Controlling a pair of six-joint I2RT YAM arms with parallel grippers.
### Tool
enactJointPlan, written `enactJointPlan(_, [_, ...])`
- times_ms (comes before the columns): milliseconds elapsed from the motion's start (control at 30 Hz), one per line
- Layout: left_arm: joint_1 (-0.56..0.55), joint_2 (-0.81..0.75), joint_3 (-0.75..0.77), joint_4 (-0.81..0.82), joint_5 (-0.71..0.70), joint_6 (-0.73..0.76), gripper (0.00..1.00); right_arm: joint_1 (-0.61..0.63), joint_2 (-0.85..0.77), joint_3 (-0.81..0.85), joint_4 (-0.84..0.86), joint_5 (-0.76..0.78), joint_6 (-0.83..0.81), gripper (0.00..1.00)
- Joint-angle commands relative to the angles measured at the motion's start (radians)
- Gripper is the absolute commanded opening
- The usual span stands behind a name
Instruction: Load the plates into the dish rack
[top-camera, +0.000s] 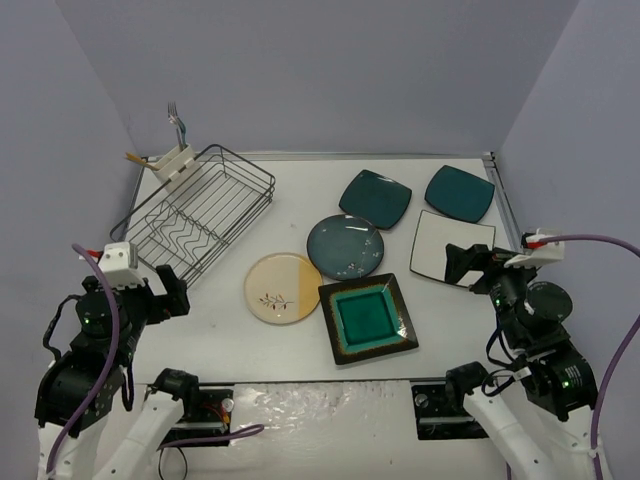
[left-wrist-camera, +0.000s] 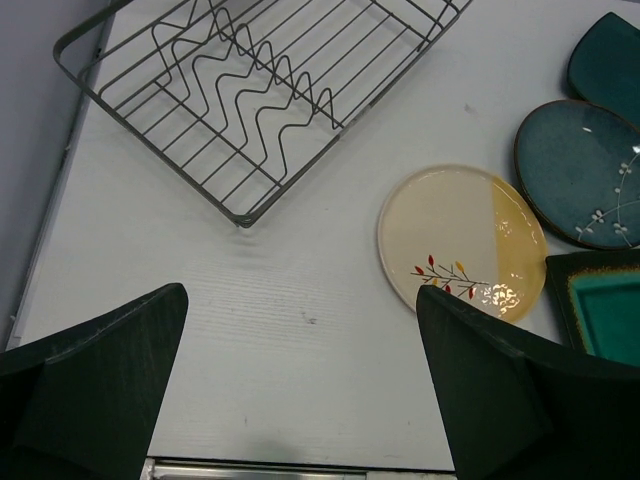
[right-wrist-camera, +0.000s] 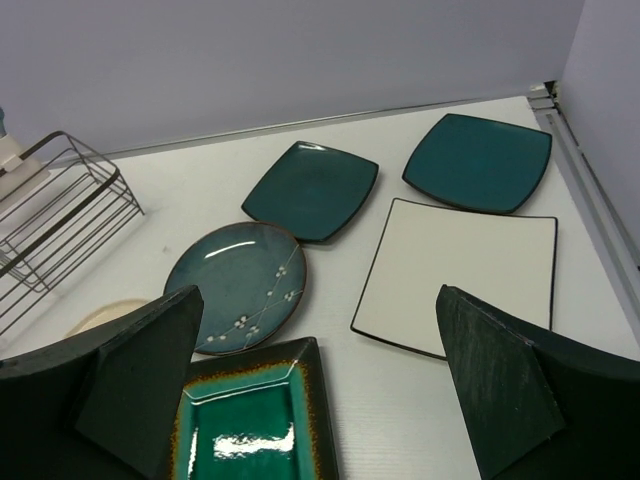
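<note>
The black wire dish rack (top-camera: 195, 210) sits at the far left of the white tabletop (top-camera: 300, 170), turned at an angle. A white cutlery caddy (top-camera: 172, 160) holding a fork (top-camera: 178, 122) is at its far corner. All six plates lie flat on the tabletop to the right of the rack. Two dark teal rounded squares are farthest, the left teal plate (top-camera: 375, 198) and the right teal plate (top-camera: 459, 193). The round grey-blue plate (top-camera: 346, 246) lies just near of the left one, and the white square plate (top-camera: 450, 248) is to its right. Nearer are the cream-and-tan twig plate (top-camera: 283, 287) and, just beside it, the brown-rimmed teal square plate (top-camera: 366, 317). The left claw (left-wrist-camera: 300, 295) hovers released, jaws wide, over bare tabletop near the rack's near corner. The right claw (right-wrist-camera: 320, 292) is likewise released and wide, above the near edge of the white square plate.
</note>
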Motion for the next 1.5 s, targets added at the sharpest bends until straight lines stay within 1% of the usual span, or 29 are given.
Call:
enactJointPlan(0, [-0.005,0.071,0.047,0.039,0.053,-0.045,0.97,0.009,0.097,0.045,0.065,-0.068,0.046,1.0])
enactJointPlan(100, [-0.005,0.115,0.049,0.037,0.086,-0.077,0.97,0.009,0.164,0.042,0.066,-0.176,0.097,1.0])
enactJointPlan(167, [-0.005,0.143,0.051,0.039,0.122,-0.097,0.97,0.009,0.252,0.038,0.066,-0.248,0.108,1.0])
enactJointPlan(267, [-0.005,0.182,0.053,0.045,0.151,-0.111,0.97,0.009,0.336,0.021,0.069,-0.28,0.172,1.0])
enactJointPlan(367, [-0.005,0.212,0.046,0.056,0.165,-0.115,0.97,0.024,0.428,0.002,0.086,-0.3,0.279,1.0])
enactJointPlan(400, [-0.005,0.217,0.04,0.062,0.171,-0.117,0.97,0.044,0.455,-0.004,0.095,-0.285,0.312,1.0])
enactJointPlan(500, [-0.005,0.244,0.02,0.075,0.219,-0.124,0.97,0.181,0.544,-0.015,0.114,-0.163,0.415,1.0])
enactJointPlan(567, [-0.005,0.259,0.012,0.08,0.23,-0.131,0.97,0.324,0.612,-0.011,0.123,-0.018,0.494,1.0])
enactJointPlan(667, [-0.005,0.272,0.005,0.08,0.232,-0.137,0.97,0.498,0.761,0.014,0.129,0.14,0.627,1.0])
enactJointPlan(733, [-0.005,0.28,0.005,0.08,0.227,-0.142,0.97,0.59,0.854,0.039,0.129,0.205,0.702,1.0])
enactJointPlan(800, [-0.005,0.284,0.004,0.077,0.223,-0.144,0.97,0.664,0.948,0.072,0.131,0.257,0.812,0.97])
enactJointPlan(900, [-0.005,0.287,0.003,0.077,0.222,-0.146,0.97,0.739,1.089,0.12,0.134,0.272,0.897,0.94])
enactJointPlan(1033, [-0.005,0.292,-0.003,0.076,0.224,-0.149,0.97,0.773,1.215,0.165,0.171,0.26,0.978,0.84])
enactJointPlan(1200, [-0.005,0.295,-0.007,0.073,0.232,-0.149,0.97,0.773,1.285,0.185,0.211,0.24,1.024,0.75])
enactJointPlan(1467, [-0.005,0.294,-0.021,0.07,0.253,-0.151,0.97,0.773,1.338,0.15,0.245,0.21,1.1,0.67])
